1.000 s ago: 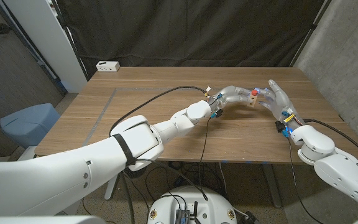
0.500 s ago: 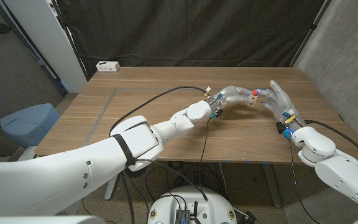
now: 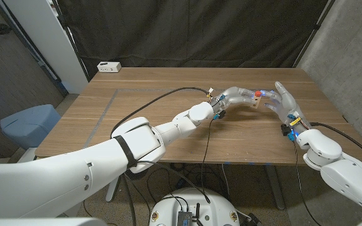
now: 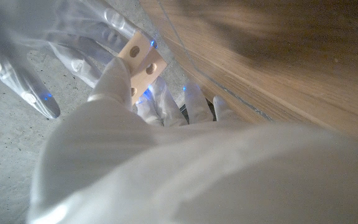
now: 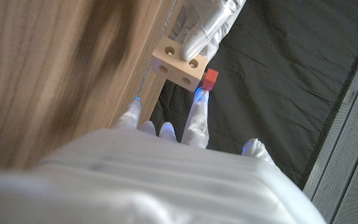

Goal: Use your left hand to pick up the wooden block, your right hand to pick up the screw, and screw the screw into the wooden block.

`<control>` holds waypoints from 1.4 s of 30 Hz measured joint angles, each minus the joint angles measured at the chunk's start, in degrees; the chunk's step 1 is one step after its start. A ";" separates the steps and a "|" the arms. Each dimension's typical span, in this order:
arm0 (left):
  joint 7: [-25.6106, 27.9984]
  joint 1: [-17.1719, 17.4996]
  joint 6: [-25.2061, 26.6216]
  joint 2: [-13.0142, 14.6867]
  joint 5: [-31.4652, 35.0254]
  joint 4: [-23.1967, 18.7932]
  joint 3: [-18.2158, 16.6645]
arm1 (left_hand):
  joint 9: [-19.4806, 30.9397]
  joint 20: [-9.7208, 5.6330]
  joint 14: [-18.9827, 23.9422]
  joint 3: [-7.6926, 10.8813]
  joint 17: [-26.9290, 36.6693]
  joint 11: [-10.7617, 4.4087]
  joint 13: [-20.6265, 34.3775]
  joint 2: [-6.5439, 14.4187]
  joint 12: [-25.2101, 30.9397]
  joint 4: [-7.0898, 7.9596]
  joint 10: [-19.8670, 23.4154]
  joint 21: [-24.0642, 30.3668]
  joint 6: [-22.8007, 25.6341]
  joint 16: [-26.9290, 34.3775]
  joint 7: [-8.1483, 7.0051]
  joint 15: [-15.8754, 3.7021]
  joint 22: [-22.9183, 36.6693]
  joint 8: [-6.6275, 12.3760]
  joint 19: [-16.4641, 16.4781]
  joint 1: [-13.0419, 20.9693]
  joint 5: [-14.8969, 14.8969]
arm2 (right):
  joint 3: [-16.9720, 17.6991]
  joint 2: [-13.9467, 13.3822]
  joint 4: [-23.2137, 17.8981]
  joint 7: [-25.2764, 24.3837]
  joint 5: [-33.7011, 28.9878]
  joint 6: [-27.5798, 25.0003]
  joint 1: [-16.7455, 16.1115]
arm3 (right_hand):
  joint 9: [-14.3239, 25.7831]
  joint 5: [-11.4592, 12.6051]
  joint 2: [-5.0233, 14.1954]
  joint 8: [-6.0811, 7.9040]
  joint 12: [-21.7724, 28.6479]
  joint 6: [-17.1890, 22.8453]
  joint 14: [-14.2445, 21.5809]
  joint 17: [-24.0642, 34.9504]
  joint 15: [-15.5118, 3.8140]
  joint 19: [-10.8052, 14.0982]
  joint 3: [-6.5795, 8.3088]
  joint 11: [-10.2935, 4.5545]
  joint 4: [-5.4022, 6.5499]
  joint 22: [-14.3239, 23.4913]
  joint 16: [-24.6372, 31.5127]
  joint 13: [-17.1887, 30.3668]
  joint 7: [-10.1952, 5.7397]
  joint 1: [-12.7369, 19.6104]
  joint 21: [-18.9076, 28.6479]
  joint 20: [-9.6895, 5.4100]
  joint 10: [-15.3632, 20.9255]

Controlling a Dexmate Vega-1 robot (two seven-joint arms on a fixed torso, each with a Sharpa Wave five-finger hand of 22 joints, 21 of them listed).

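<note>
My left hand [image 3: 236, 95] grips the block [image 3: 254, 100] above the table [image 3: 156, 94], its holes turned toward my right hand [image 3: 284, 100] — whose fingertip touches the red-headed screw [image 3: 257, 93] at the block, other fingers spread, likely turning it.

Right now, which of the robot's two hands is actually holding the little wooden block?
The left hand, the one reaching in from the long arm across the table, grips the wooden block. The right hand only brings its fingertips to the red-headed screw in the block.
</note>
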 measured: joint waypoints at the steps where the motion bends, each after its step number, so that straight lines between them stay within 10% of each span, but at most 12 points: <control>1: 0.00 0.00 0.00 -0.01 0.00 0.00 -0.01 | 0.00 0.00 0.00 0.00 0.00 0.00 0.00 0.00 0.00 0.00 0.00 0.00 0.00 0.00 0.00 0.00 0.00 0.00 0.00 0.00 0.00 | 0.00 0.00 0.00 0.00 0.00 -0.02 0.00 | 0.00 0.00 0.00 0.11 0.00 0.11 0.24 0.00 -0.03 0.00 0.00 0.17 0.00 0.00 0.00 0.00 0.10 0.00 0.00 0.00 0.23; 42: -0.52 -0.58 2.79 -0.34 -0.96 0.24 -0.06 | 0.00 0.00 0.00 0.00 0.01 -0.08 -0.05 0.00 -0.03 0.00 -0.08 0.00 0.00 0.00 0.00 0.00 0.00 0.00 0.00 0.00 0.01 | 0.76 -0.19 -0.30 3.15 0.51 -0.64 -0.32 | 0.16 0.00 0.23 1.38 0.18 5.82 1.43 0.01 -0.04 0.93 0.00 -1.33 0.00 0.00 0.00 0.00 1.31 0.23 0.00 -0.31 3.38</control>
